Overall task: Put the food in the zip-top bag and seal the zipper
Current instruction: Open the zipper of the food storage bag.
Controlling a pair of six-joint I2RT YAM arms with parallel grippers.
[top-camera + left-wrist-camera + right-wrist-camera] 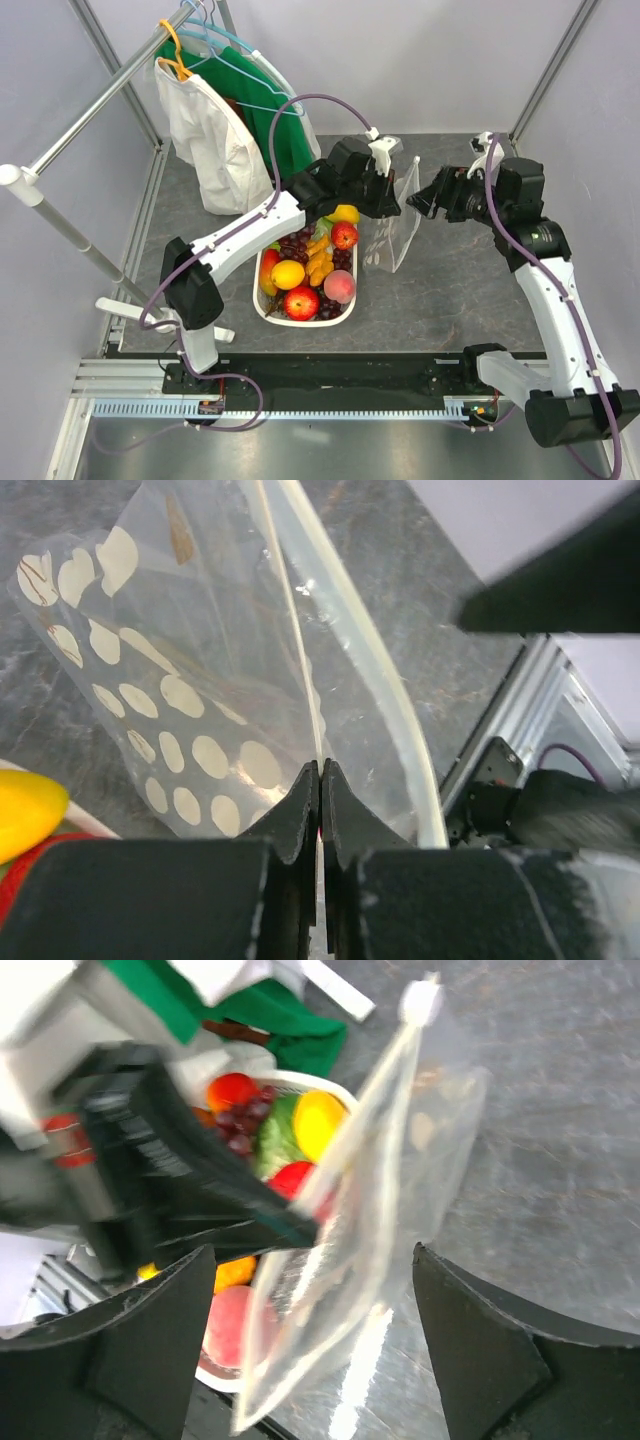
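Note:
The zip-top bag (398, 222) hangs upright over the table, just right of the basket. My left gripper (388, 196) is shut on its upper edge; in the left wrist view the jaws (320, 772) pinch the clear film, with the dotted bag (170, 695) and its zipper strip (372, 670) stretching away. My right gripper (424, 203) is open, and in the right wrist view (315, 1305) the bag (385, 1185) hangs between its spread fingers, touching neither. The food (305, 270), apples, peach, oranges, lemon and grapes, lies in the basket; none shows in the bag.
The white slotted basket (262, 300) sits at centre left. A clothes rail (95, 115) with hangers, a white bag (212, 145) and green cloth (285, 115) stands at the back left. Grey walls enclose the table.

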